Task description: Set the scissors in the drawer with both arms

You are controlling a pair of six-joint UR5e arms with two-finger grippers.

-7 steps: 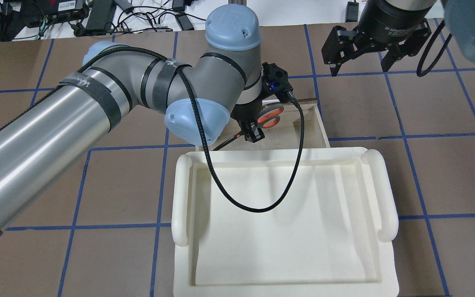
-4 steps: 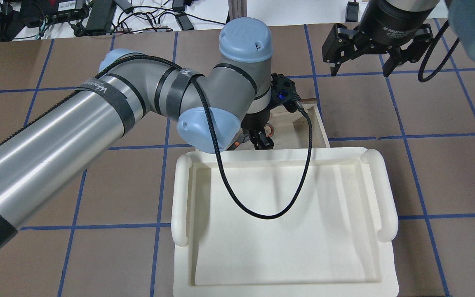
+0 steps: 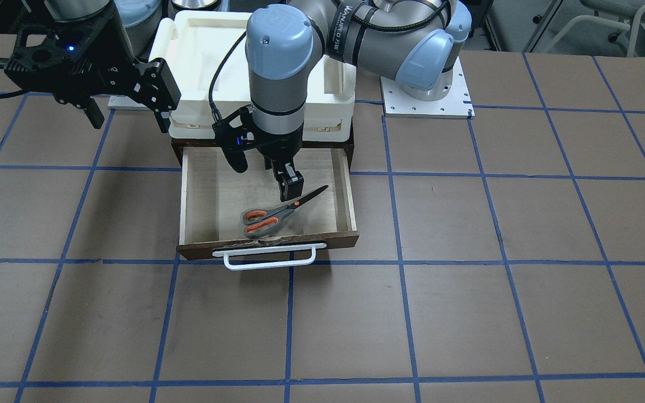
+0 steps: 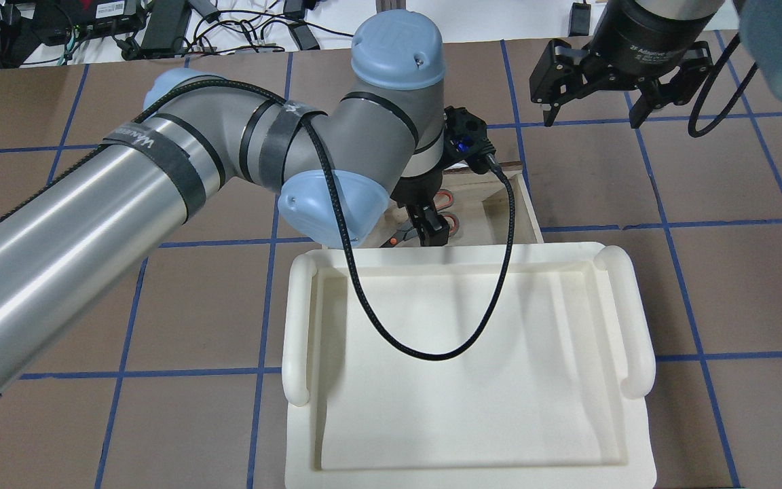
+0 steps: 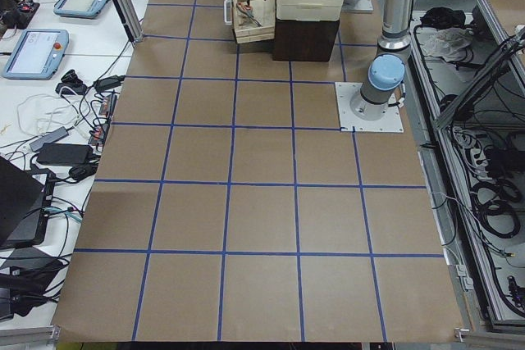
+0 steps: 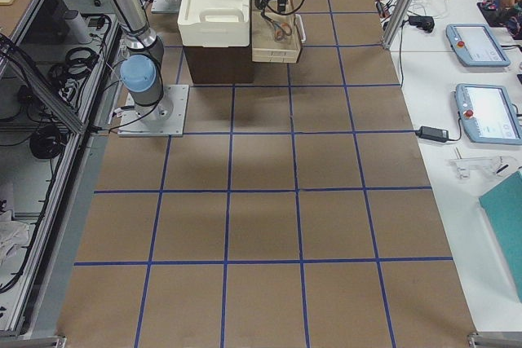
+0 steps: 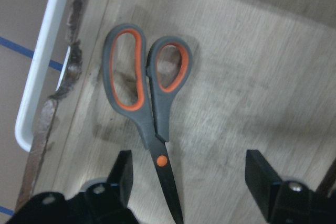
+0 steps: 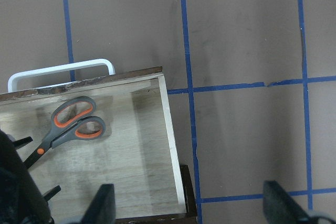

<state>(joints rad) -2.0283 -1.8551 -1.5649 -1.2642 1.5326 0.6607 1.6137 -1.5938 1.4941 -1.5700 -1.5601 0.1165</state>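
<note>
Both jaws spread, left gripper (image 7: pixel 189 179) over scissors (image 7: pixel 153 120), right gripper (image 4: pixel 591 114) aside

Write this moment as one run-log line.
scissors: flat in open drawer | left gripper: open over blades | right gripper: open, empty, beside drawer

The desk (image 4: pixel 737 292) has a brown top crossed by a grid of blue tape lines (image 4: pixel 757 354). On its robot side shows a cream-white plastic bin (image 4: pixel 299 319) with a rounded handle at each end. Black power bricks (image 4: pixel 167 24) and tangled cables (image 4: pixel 241 30) lie beyond its far edge, and two grey pendants (image 6: pixel 477 42) rest on a white side bench (image 6: pixel 424 95).
</note>
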